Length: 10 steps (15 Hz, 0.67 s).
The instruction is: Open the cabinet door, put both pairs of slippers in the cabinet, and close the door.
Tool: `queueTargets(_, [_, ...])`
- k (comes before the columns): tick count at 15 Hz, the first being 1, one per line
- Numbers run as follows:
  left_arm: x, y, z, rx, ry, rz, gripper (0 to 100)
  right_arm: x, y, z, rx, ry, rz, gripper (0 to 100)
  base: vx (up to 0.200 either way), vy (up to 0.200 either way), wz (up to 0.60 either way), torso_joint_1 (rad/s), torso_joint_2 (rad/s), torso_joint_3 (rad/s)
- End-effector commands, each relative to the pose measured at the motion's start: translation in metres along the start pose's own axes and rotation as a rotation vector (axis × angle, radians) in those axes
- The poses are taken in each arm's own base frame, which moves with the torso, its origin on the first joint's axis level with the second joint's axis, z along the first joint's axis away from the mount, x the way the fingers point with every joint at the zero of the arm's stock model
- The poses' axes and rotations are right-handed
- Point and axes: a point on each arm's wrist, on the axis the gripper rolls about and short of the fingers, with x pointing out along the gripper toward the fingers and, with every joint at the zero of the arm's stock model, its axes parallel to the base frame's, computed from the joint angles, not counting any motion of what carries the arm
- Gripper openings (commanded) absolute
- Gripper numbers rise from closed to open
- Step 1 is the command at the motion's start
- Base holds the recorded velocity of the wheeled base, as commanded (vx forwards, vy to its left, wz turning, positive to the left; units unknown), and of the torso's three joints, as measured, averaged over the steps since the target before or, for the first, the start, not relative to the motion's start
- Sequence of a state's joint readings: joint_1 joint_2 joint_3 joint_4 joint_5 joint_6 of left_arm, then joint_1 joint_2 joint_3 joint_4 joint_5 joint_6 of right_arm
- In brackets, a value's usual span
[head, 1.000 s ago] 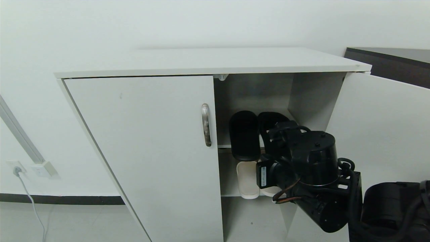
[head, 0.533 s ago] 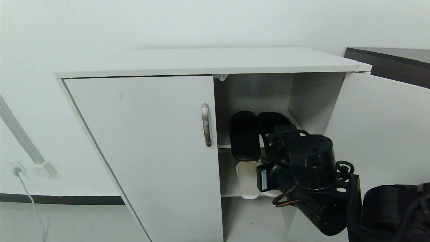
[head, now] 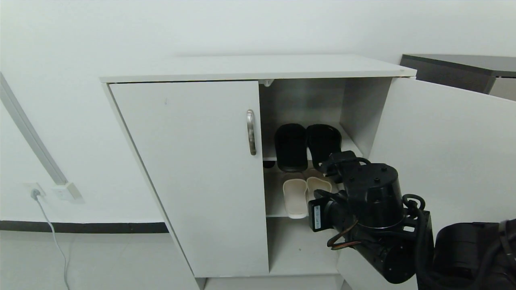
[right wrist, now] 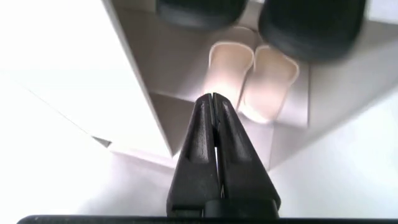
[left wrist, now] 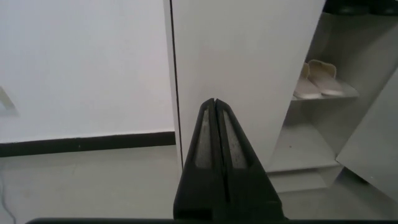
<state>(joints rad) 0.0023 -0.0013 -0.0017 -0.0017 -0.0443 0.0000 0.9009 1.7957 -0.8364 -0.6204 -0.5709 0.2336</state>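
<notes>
The white cabinet (head: 258, 66) has its right door (head: 443, 149) swung open and its left door (head: 189, 161) closed. A pair of black slippers (head: 291, 147) lies on the upper shelf. A pair of pale slippers (head: 295, 193) lies on the shelf below. My right gripper (right wrist: 213, 98) is shut and empty. It hangs just outside the opening, in front of the pale slippers (right wrist: 230, 65) and under the black slippers (right wrist: 311, 25). My left gripper (left wrist: 214, 102) is shut with nothing in it, low before the closed left door, with the pale slippers (left wrist: 320, 78) off to its side.
The closed door carries a metal handle (head: 250, 132) at its inner edge. The cabinet's bottom compartment (head: 298, 249) is bare. A wall socket with a cable (head: 34, 193) is at the left. A dark table (head: 459, 66) stands behind the open door.
The head camera has drawn back from the cabinet, so its base now shows. My right arm now covers only the lower part of the right pale slipper, and both pale slippers are in sight.
</notes>
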Motion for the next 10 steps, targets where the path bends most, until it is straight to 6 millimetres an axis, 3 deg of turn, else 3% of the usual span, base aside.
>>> queueTargets(1, [0.0001,0.0000,0.0000,0.000,0.002,0.000,0,0.0003,0.0010,-0.0012,-0.003,0.003,0.002,0,-0.200,0.000,0.00,0.002,0.00,0.002])
queueTargets(6, [0.0001,0.0000,0.0000,0.000,0.002,0.002,0,0.0003,0.0002,-0.0045,-0.008,0.013,0.000,0,-0.200,0.000,0.00,0.004,0.00,0.001])
queueTargets(10, [0.0001,0.0001,0.0000,-0.002,0.002,0.004,0,-0.0002,-0.0020,-0.0098,-0.014,0.018,-0.001,0,0.000,0.000,0.00,0.000,0.00,0.000])
